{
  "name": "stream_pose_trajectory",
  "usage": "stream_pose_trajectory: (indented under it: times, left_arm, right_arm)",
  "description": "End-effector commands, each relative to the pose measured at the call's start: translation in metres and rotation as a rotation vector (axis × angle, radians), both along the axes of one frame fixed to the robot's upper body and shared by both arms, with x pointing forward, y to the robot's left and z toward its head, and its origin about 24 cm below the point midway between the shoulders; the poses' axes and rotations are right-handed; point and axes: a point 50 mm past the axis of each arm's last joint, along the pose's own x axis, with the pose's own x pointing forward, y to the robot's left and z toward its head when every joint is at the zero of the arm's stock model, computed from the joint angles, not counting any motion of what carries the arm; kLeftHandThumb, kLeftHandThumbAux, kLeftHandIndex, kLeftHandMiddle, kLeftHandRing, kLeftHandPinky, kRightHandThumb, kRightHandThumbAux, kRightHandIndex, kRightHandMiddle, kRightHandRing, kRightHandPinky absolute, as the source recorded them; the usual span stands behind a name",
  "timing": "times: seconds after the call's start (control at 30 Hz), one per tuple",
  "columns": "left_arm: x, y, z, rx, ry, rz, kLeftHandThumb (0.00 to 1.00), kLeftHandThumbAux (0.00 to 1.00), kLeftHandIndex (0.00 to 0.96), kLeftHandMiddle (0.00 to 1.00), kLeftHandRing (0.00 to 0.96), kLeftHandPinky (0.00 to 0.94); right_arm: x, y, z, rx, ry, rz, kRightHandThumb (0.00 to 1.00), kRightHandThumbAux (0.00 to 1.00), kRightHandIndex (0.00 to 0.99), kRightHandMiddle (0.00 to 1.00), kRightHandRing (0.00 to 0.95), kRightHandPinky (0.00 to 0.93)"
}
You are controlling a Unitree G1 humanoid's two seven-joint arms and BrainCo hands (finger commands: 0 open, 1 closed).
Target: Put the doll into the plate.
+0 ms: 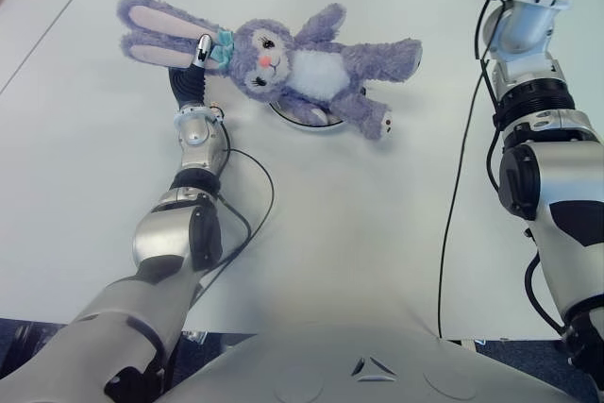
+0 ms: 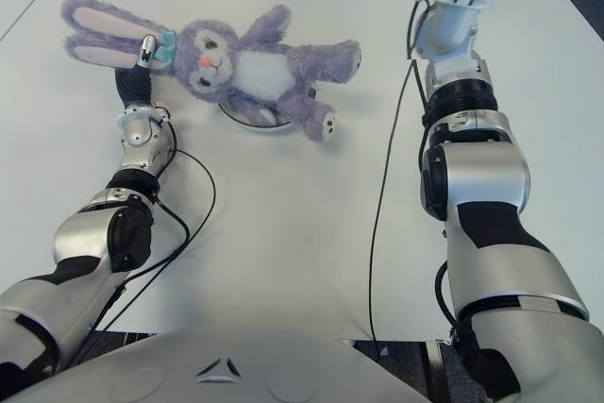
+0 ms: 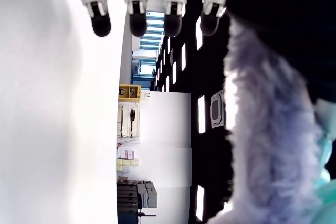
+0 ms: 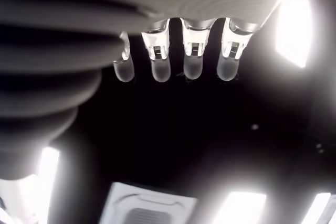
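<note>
Left hand (image 1: 200, 52) w/ fingers straight, gripping nothing, sits under plush bunny (image 1: 283, 63) ears; withdrawing could drag bunny off the plate (image 1: 316, 120) beneath.

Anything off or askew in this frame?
The doll sprawls over the small plate, covering most of it, ears and limbs overhanging onto the table. The left hand shows at its ears.

A purple plush bunny doll (image 1: 302, 68) lies on its back across a white plate (image 1: 304, 116), torso over the dish, hiding most of it. It has long pink-lined ears stretched toward the robot's left, a teal bow by the ears, a white belly, a pink nose, and arms and legs spread outward.
</note>
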Motion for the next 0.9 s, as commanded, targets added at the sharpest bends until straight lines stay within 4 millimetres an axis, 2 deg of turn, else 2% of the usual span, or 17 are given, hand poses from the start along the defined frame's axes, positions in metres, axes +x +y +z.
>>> stream_pose_trajectory:
  times: [0.03, 0.13, 0.57, 0.73, 0.9]
  left_arm:
    - [-0.106, -0.033, -0.146, -0.179, 0.634, 0.002, 0.000, 0.466, 0.000, 0.020, 0.030, 0.037]
    - [-0.107, -0.031, -0.147, -0.184, 0.635, 0.006, 0.000, 0.464, 0.000, 0.019, 0.030, 0.040]
    - [-0.106, -0.030, -0.146, -0.176, 0.634, 0.006, 0.000, 0.454, 0.000, 0.020, 0.033, 0.041]
    - [-0.105, -0.030, -0.145, -0.172, 0.626, 0.006, 0.000, 0.447, 0.000, 0.019, 0.032, 0.040]
    - [-0.104, -0.029, -0.144, -0.172, 0.626, 0.005, 0.000, 0.446, 0.000, 0.018, 0.031, 0.038]
  right_arm:
    - [0.008, -0.039, -0.016, 0.060, 0.200, -0.078, 0.000, 0.641, 0.083, 0.077, 0.052, 0.067]
    - [0.007, -0.052, -0.022, 0.052, 0.250, -0.135, 0.000, 0.617, 0.089, 0.081, 0.054, 0.056]
    - [0.007, -0.071, -0.032, 0.077, 0.334, -0.250, 0.000, 0.598, 0.090, 0.075, 0.038, 0.014]
    - [0.003, -0.090, -0.055, 0.123, 0.429, -0.313, 0.000, 0.673, 0.086, 0.074, 0.034, 0.022]
    - [0.003, -0.093, -0.060, 0.127, 0.457, -0.328, 0.000, 0.699, 0.080, 0.070, 0.033, 0.030]
